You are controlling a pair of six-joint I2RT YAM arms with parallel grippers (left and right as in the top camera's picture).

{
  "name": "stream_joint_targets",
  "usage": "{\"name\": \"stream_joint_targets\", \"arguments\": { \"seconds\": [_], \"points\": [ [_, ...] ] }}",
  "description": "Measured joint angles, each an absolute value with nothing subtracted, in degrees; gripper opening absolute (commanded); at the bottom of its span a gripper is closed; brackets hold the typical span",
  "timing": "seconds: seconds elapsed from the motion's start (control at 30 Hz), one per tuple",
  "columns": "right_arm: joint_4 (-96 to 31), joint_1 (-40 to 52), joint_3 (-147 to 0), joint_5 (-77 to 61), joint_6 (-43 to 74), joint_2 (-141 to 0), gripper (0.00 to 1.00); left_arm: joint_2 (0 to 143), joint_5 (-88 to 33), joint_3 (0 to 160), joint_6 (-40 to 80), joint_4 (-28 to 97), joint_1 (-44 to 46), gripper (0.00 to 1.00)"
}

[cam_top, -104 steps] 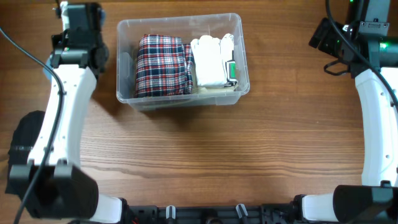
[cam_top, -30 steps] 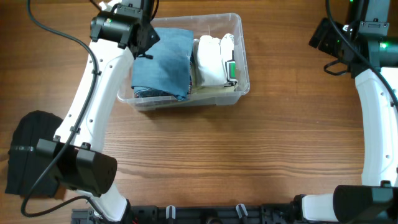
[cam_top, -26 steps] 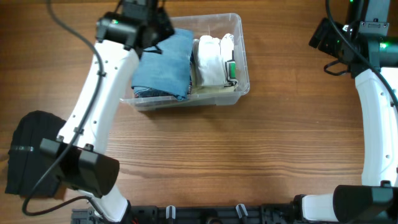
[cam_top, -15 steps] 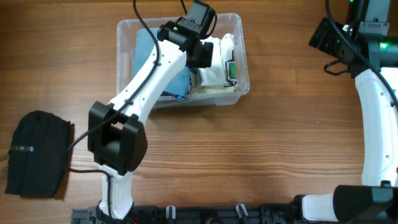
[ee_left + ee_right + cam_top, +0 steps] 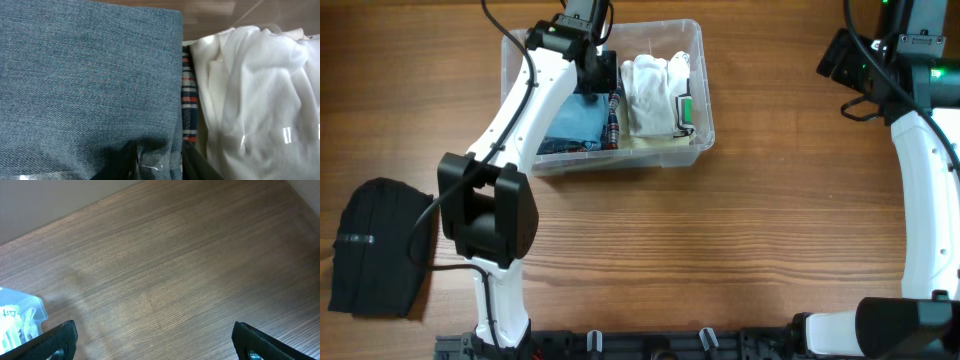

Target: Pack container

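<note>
The clear container (image 5: 706, 110) stands at the table's back centre. It holds a folded blue denim cloth (image 5: 570, 125) on the left, a strip of plaid cloth (image 5: 613, 115) beside it, white cloth (image 5: 650, 90) on the right and a small green item (image 5: 686, 108). My left gripper (image 5: 595, 70) reaches down into the container. In the left wrist view its fingers (image 5: 160, 162) are part open at the right edge of the denim (image 5: 85, 75), next to the plaid (image 5: 189, 100) and the white cloth (image 5: 255, 90). My right gripper (image 5: 155, 340) is open and empty over bare wood.
A black bag (image 5: 375, 250) lies at the table's left edge. The right arm (image 5: 925, 170) stands along the right side. A corner of the container (image 5: 20, 315) shows at the left of the right wrist view.
My left gripper moved back from the white cloth side to the denim at the container's left. The container shifted slightly left. A plaid edge now shows beside the denim.
</note>
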State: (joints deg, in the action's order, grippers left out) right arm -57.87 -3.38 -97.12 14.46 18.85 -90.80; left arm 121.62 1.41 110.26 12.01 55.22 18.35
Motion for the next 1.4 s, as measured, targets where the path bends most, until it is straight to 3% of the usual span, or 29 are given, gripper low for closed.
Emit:
{"name": "stream_joint_targets", "arguments": {
  "seconds": [0.13, 0.3, 0.37, 0.43, 0.6, 0.87, 1.4],
  "points": [
    [-57.84, -3.38, -97.12, 14.46, 18.85, -90.8, 1.0, 121.56, 1.58, 110.26, 11.9, 56.58, 20.53, 0.36],
    [-57.87, -3.38, -97.12, 14.46, 18.85, -90.8, 1.0, 113.01, 1.61, 110.24, 14.24, 65.25, 20.95, 0.35],
    [-57.89, -3.38, -97.12, 14.46, 18.85, -90.8, 1.0, 108.25, 1.61, 110.3, 14.74, 68.97, 20.95, 0.23],
    [-57.84, -3.38, -97.12, 14.46, 18.85, -90.8, 1.0, 105.45, 1.61, 110.74, 16.84, 75.33, 20.95, 0.04],
    [-57.87, -3.38, -97.12, 14.46, 18.85, -90.8, 1.0, 107.31, 1.61, 109.1, 22.46, 79.35, 20.95, 0.04],
    [-57.82, -3.38, -97.12, 14.46, 18.85, -90.8, 1.0, 108.77, -0.1, 92.4, 27.59, 60.8, 20.95, 0.04],
    [-57.87, -3.38, -97.12, 14.46, 18.85, -90.8, 1.0, 112.25, -1.96, 90.39, 28.21, 58.24, 19.81, 0.06]
  ]
}}
